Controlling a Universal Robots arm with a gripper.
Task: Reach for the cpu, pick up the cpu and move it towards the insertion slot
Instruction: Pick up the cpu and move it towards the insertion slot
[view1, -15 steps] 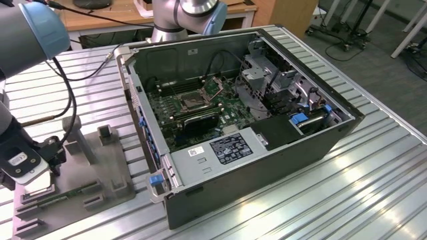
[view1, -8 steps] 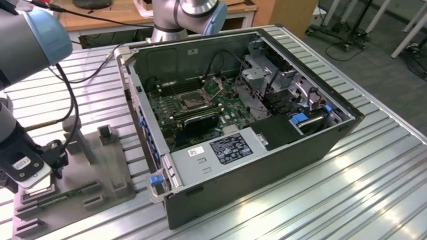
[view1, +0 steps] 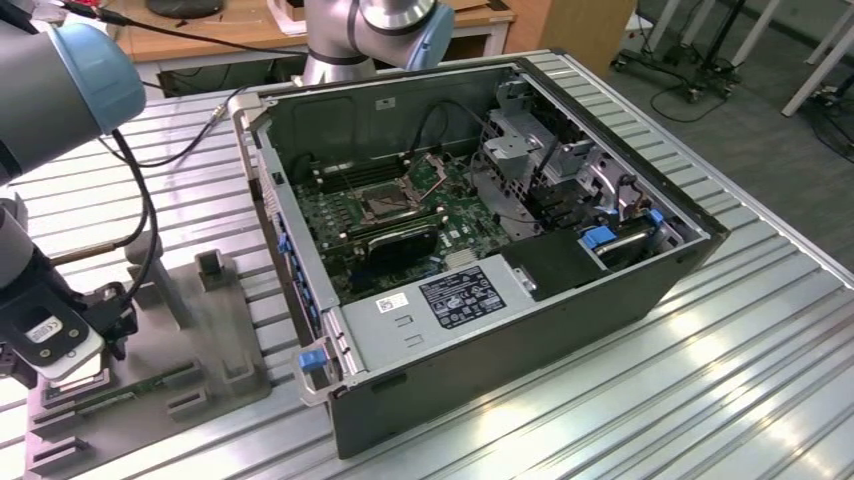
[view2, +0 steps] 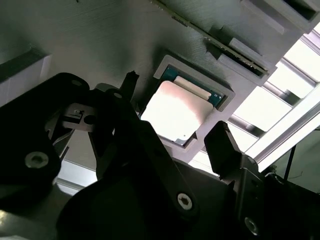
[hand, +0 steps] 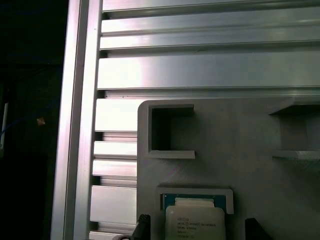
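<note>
The arm stands at the exterior view's left, with its wrist lowered over the grey fixture plate. The plate lies on the slatted aluminium table. An open computer case sits just beside the plate, toward the exterior view's right.

The gripper has its jaws apart. In the second wrist view one dark finger is on one side of the cpu and the other finger is on the opposite side, so the chip lies between them. The first wrist view shows the same layout, with two dark tips flanking the chip.

The cpu lies flat with its silvery-white top up, seated in a shallow raised square nest on the fixture plate, near the plate's corner. A strip of green board shows along one edge of the lid. The chip rests in the nest and is not lifted. Whether the fingers touch it cannot be settled from these angles. A gap seems to show on each side, so probably they do not.

The insertion slot is a dark square with a silver frame on the green motherboard inside the case, well apart from the gripper and the cpu.

A narrow green memory stick lies in a holder on the plate, near the wrist.
</note>
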